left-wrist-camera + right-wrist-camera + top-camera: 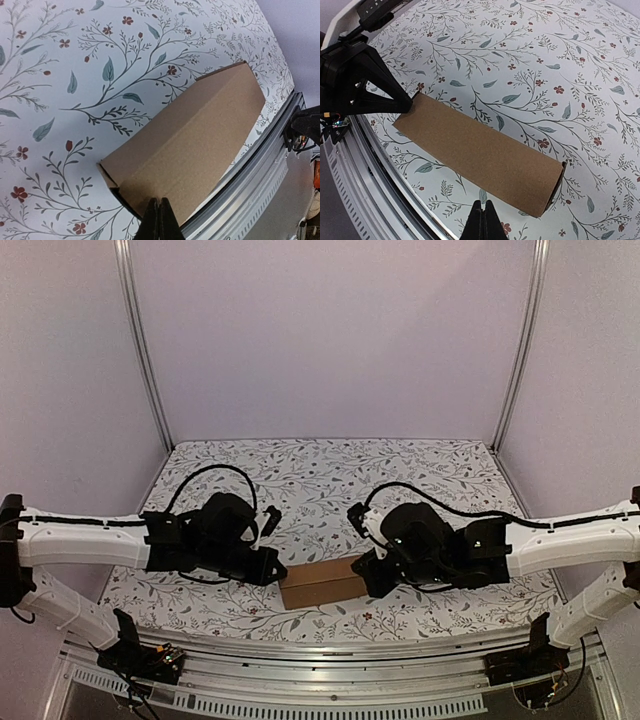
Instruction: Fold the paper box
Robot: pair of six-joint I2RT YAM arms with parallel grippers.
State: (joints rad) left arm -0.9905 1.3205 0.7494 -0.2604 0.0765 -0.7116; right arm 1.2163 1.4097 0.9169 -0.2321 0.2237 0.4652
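Figure. The paper box (322, 582) is lying on the flowered cloth (330, 480) just beyond the aluminium rail (320, 650) at the table's near edge, its long axis running nearly parallel to that rail and its near long edge sitting close to it.

The left gripper (159, 201) is hanging over the box's left end, on the side towards the rail. Its jaws are pressing together and gripping nothing. In the right wrist view its closed tip is meeting the far left corner of the box, apparently in contact.

The right gripper (483, 204) is hovering towards the opposite end, above the strip of cloth between box and rail. Its jaws are likewise closing on nothing, and the box is lying just ahead of its tip, away from the rail. Whether it is touching the cardboard cannot be told.

The two arms are bracketing the box from either end along the rail, neither being clearly nearer. Any coming fold is judged to depend on this end-to-end arrangement, one tip steadying while the other is working a flap.

Material: plain brown cardboard, matte, finely grained and unprinted. Shape: a long, shallow rectangular sleeve with crisp creases. Both ends are showing dark openings, and a small flap is standing partly out at the left end. The cloth is looking smooth and flat, and the rail hard and ribbed.
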